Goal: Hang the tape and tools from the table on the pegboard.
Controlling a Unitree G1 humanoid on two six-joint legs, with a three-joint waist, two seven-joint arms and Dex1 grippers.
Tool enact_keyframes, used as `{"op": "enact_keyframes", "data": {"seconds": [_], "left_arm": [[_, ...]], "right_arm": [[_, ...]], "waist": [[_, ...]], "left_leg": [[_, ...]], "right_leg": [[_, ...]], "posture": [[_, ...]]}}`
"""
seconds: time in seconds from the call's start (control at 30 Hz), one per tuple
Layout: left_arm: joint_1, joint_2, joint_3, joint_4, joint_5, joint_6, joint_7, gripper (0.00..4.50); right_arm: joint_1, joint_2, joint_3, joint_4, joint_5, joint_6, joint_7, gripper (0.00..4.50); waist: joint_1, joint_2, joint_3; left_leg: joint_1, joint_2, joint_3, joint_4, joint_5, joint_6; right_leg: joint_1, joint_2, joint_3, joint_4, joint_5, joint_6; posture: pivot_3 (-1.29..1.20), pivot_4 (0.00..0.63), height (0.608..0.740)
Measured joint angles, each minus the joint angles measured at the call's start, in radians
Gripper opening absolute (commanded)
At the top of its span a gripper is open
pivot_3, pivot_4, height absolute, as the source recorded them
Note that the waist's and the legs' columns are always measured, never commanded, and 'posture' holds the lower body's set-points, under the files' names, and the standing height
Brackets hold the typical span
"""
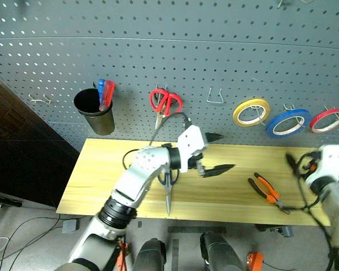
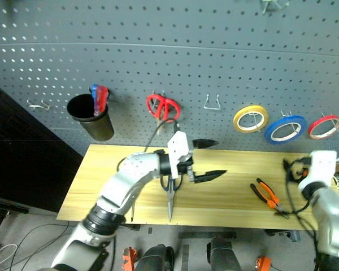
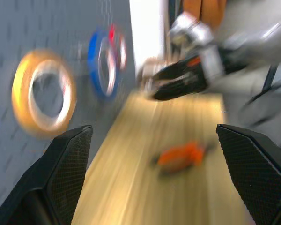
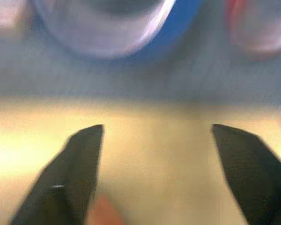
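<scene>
Table (image 1: 226,195): light wood, visible grain, satin finish. Pegboard (image 1: 158,45): matt blue-grey perforated panel, bare metal wire hooks. Pliers (image 1: 266,192), lower right: glossy orange-and-black plastic grips, dull metal jaws. Cup (image 1: 95,111), upper left: glossy black. Red scissors (image 1: 164,104): shiny plastic handles. Left gripper (image 3: 154,173): matt black fingers with a fine textured mesh surface
</scene>
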Motion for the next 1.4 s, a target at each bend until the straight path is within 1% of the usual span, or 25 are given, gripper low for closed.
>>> {"op": "enact_keyframes", "data": {"seconds": [0.07,0.17,0.23,0.3,0.4,0.5,0.57,0.7,0.83,0.97,1.07,1.17,1.2,1.3,1.4], "left_arm": [[0.007,0.048,0.001,0.043,0.027,-0.054,-0.035,4.50],[0.015,0.069,0.003,0.070,0.043,-0.099,-0.064,4.50],[0.023,0.067,0.011,0.070,0.043,-0.101,-0.063,4.50],[0.034,0.065,0.014,0.064,0.043,-0.101,-0.063,4.50],[0.065,0.065,0.016,0.043,0.043,-0.096,-0.064,4.50],[0.090,0.067,0.012,0.013,0.045,-0.090,-0.065,4.50],[0.093,0.067,0.011,0.004,0.048,-0.086,-0.064,4.50],[0.095,0.066,0.012,-0.013,0.053,-0.080,-0.063,4.50],[0.097,0.064,0.012,-0.014,0.054,-0.068,-0.063,4.50],[0.097,0.061,0.013,-0.014,0.055,-0.066,-0.062,4.50],[0.097,0.055,0.013,-0.014,0.055,-0.066,-0.062,4.50],[0.102,0.055,0.014,-0.014,0.055,-0.066,-0.063,4.50],[0.107,0.055,0.014,-0.014,0.054,-0.066,-0.064,4.50],[0.134,0.056,0.019,-0.029,0.021,-0.052,-0.086,4.50],[0.165,0.056,0.034,-0.056,-0.021,-0.042,-0.097,4.50]], "right_arm": [[0.038,0.001,0.044,-0.051,0.007,0.103,-0.008,4.35],[0.035,-0.014,0.085,-0.078,0.033,0.203,0.016,4.35],[0.005,-0.038,0.118,-0.053,0.033,0.232,0.035,4.35],[-0.030,-0.093,0.159,0.000,0.009,0.232,0.057,4.35],[-0.077,-0.186,0.230,0.114,-0.046,0.208,0.108,4.35],[-0.135,-0.270,0.345,0.251,-0.117,0.129,0.190,4.35],[-0.166,-0.298,0.390,0.323,-0.146,0.082,0.246,4.35],[-0.227,-0.302,0.431,0.434,-0.178,0.006,0.320,4.35],[-0.307,-0.296,0.454,0.581,-0.217,-0.045,0.354,4.35],[-0.366,-0.294,0.470,0.678,-0.243,-0.068,0.390,4.35],[-0.390,-0.294,0.489,0.720,-0.263,-0.080,0.413,3.76],[-0.395,-0.294,0.497,0.738,-0.278,-0.089,0.425,2.80],[-0.397,-0.292,0.499,0.744,-0.281,-0.092,0.427,2.68],[-0.408,-0.268,0.485,0.770,-0.282,-0.090,0.422,2.68],[-0.389,-0.239,0.442,0.765,-0.279,-0.095,0.390,2.68]], "waist": [[-0.004,0.000,0.000],[-0.005,0.000,0.000],[-0.005,0.000,0.000],[-0.005,0.000,0.000],[-0.004,0.000,0.000],[-0.003,0.000,0.000],[-0.002,0.000,0.000],[0.001,0.000,0.000],[0.002,0.000,0.000],[0.005,-0.002,-0.001],[0.007,-0.005,-0.003],[0.012,-0.006,-0.005],[0.013,-0.007,-0.006],[0.014,-0.015,-0.012],[0.014,-0.016,-0.013]], "left_leg": [[-0.001,-0.001,0.002,0.001,0.000,0.000],[-0.001,-0.002,0.002,0.002,-0.001,0.002],[-0.001,-0.002,0.001,0.002,-0.001,0.002],[-0.002,-0.003,0.001,0.002,-0.001,0.002],[-0.003,-0.002,0.001,0.001,-0.001,0.002],[-0.003,-0.002,0.001,0.002,-0.001,0.002],[-0.002,-0.002,0.001,0.002,-0.001,0.003],[-0.002,-0.002,0.001,0.002,-0.001,0.003],[-0.002,-0.002,0.001,0.002,-0.001,0.003],[-0.002,-0.002,0.001,0.003,-0.001,0.002],[-0.002,-0.002,0.001,0.004,-0.001,0.003],[-0.002,-0.002,0.000,0.005,-0.001,0.003],[-0.002,-0.002,0.000,0.006,-0.001,0.003],[-0.002,-0.001,-0.001,0.007,-0.001,0.003],[-0.002,0.000,-0.004,0.012,-0.002,0.004]], "right_leg": [[-0.001,0.000,0.000,0.001,0.000,0.000],[-0.001,0.001,-0.001,0.000,0.000,0.000],[-0.001,0.001,-0.001,0.000,0.000,0.000],[-0.001,0.002,-0.001,0.000,0.000,0.000],[-0.002,0.002,-0.002,0.000,0.000,0.000],[-0.002,0.002,-0.002,0.000,0.000,0.000],[-0.002,0.002,-0.002,0.000,0.000,0.000],[-0.001,0.002,-0.002,0.000,0.000,0.000],[-0.002,0.001,-0.002,0.001,0.000,0.000],[-0.001,0.000,-0.002,0.001,0.000,0.000],[-0.001,-0.001,-0.002,0.001,0.000,0.000],[0.000,-0.001,-0.003,0.002,0.000,0.000],[0.000,-0.001,-0.003,0.002,0.000,0.000],[0.001,-0.002,-0.004,0.002,0.001,0.000],[0.004,-0.003,-0.005,0.003,0.001,-0.001]], "posture": [[-0.06,0.237,0.740],[-0.06,0.235,0.740],[-0.05,0.232,0.740],[-0.05,0.231,0.740],[-0.04,0.229,0.740],[-0.03,0.228,0.740],[-0.03,0.228,0.740],[-0.02,0.228,0.740],[-0.02,0.228,0.740],[-0.02,0.226,0.740],[-0.02,0.225,0.740],[-0.02,0.223,0.740],[-0.02,0.220,0.740],[-0.02,0.218,0.740],[-0.01,0.211,0.740]]}}
